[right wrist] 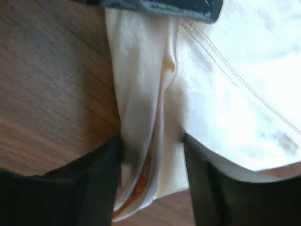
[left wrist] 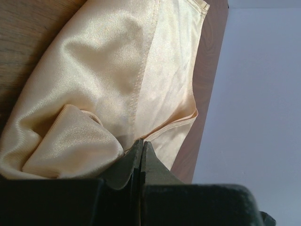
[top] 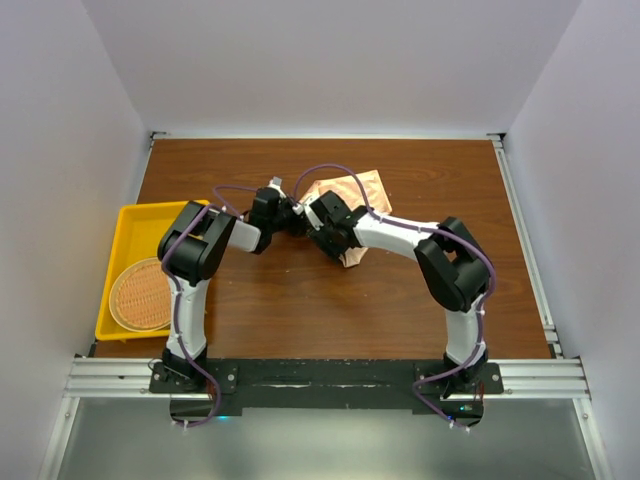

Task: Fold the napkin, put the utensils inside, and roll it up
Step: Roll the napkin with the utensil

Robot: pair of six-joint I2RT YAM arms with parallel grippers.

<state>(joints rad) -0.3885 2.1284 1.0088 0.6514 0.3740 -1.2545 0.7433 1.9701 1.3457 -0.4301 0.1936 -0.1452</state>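
The peach-orange napkin (top: 350,190) lies bunched at the table's middle back, with a bit of it showing below the right arm. My left gripper (top: 295,215) is at the cloth's left end. In the left wrist view it (left wrist: 141,141) is shut, its tips pinched where the napkin's (left wrist: 117,70) hem runs in. My right gripper (top: 315,215) faces it from the right. Its jaws (right wrist: 153,141) stand apart, astride a raised fold of the napkin (right wrist: 141,94), and the left finger (right wrist: 101,174) touches the fold. The utensils are out of view.
A yellow tray (top: 125,215) sits at the table's left edge with a round wicker mat (top: 140,293) in it. White walls close in the table on three sides. The far table edge (left wrist: 209,84) runs just past the napkin.
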